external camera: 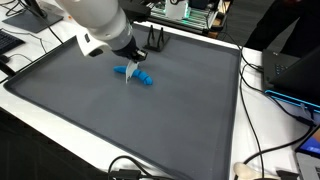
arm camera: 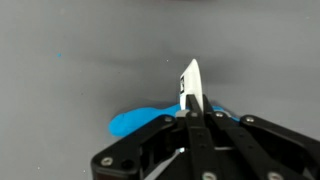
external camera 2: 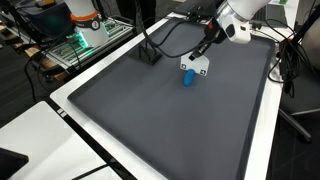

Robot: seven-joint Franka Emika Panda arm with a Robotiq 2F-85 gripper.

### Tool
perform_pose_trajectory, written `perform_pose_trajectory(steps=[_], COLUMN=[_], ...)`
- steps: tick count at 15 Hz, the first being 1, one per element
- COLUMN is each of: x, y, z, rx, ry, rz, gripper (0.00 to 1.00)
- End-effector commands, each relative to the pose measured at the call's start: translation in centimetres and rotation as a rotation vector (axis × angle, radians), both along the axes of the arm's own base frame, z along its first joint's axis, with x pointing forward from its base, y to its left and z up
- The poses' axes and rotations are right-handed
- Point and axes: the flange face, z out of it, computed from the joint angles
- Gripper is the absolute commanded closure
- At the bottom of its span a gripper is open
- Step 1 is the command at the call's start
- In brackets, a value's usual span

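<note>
Grey mat [external camera: 190, 115] on white table [external camera: 275, 125]; black stand [external camera 2: 148, 57] at far edge. Item: blue object [external camera: 139, 77], lying on the mat, far of centre. Gripper [external camera: 128, 72] directly over it, fingers [arm camera: 190, 85] drawn together, tips above the object, holding a flat white item.

Soft, even light from above fills both exterior views, and the dark grey matte worktop [external camera: 130, 120] carries a pale sheen. The glossy white robot arm [external camera: 95, 20] at the top of the frame is nearly washed out. A small blue plastic object [external camera: 135, 76] throws only a faint, short shadow. A blue glowing strip [external camera: 290, 97] lights the right edge. In the wrist view the black jaws at the bottom are blurred, the white item they hold glares, and the surface behind looks dim and grainy.
</note>
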Motion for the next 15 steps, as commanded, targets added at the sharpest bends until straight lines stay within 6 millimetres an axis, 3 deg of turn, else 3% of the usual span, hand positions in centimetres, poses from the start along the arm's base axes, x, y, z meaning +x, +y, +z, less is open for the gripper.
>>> perform_pose_trajectory(steps=[1, 15], x=[-0.9, -2.3], y=[-0.2, -0.7], z=[-2.2, -0.7], rx=[-0.003, 0.014], ry=[0.082, 0.131], rz=[0.030, 0.026], gripper=[0.99, 0.99])
